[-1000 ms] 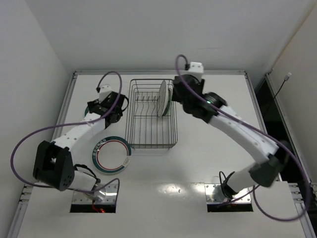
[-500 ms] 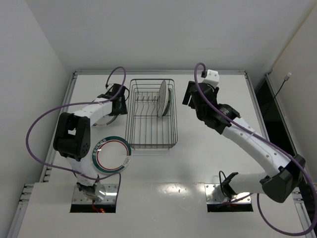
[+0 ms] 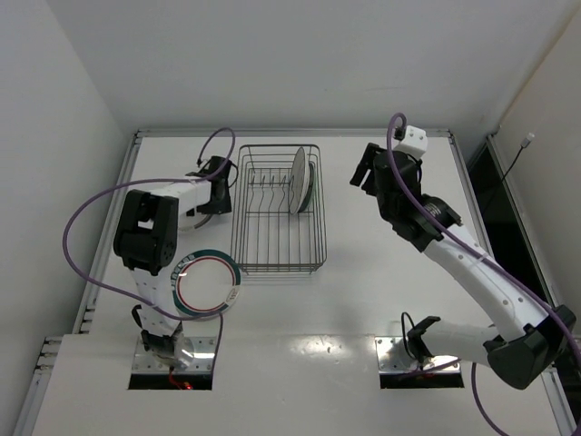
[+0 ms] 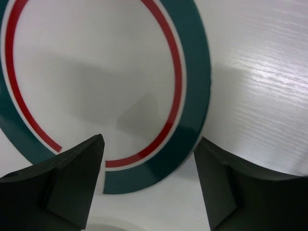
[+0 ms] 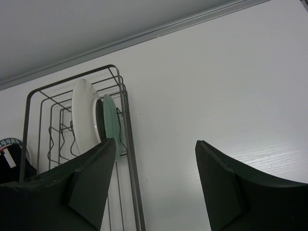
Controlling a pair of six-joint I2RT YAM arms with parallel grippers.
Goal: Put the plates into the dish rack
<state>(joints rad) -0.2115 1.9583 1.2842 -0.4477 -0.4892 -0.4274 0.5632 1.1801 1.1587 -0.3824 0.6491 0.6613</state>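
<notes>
The dark wire dish rack (image 3: 277, 238) stands mid-table. Two plates stand upright in its far right part: a pale grey-white one (image 3: 297, 179) and a greenish one (image 3: 311, 184) right behind it. The right wrist view shows the rack (image 5: 129, 163), the white plate (image 5: 83, 118) and the greenish plate (image 5: 110, 126). A green-rimmed, red-ringed plate (image 3: 207, 284) lies flat left of the rack. My left gripper (image 3: 219, 175) is open just above another such plate (image 4: 96, 72), with that plate's edge between its fingers (image 4: 149, 187). My right gripper (image 3: 368, 169) is open and empty, right of the rack (image 5: 154, 187).
The left arm's elbow (image 3: 145, 229) is folded over the table's left side, its purple cable looping out to the left. A raised rim (image 3: 290, 133) runs along the table's far edge, with white walls around it.
My right gripper has drawn back from the plates in the rack and moved right. My left arm has folded, and its gripper has moved down close to the table, next to the rack's left edge.
</notes>
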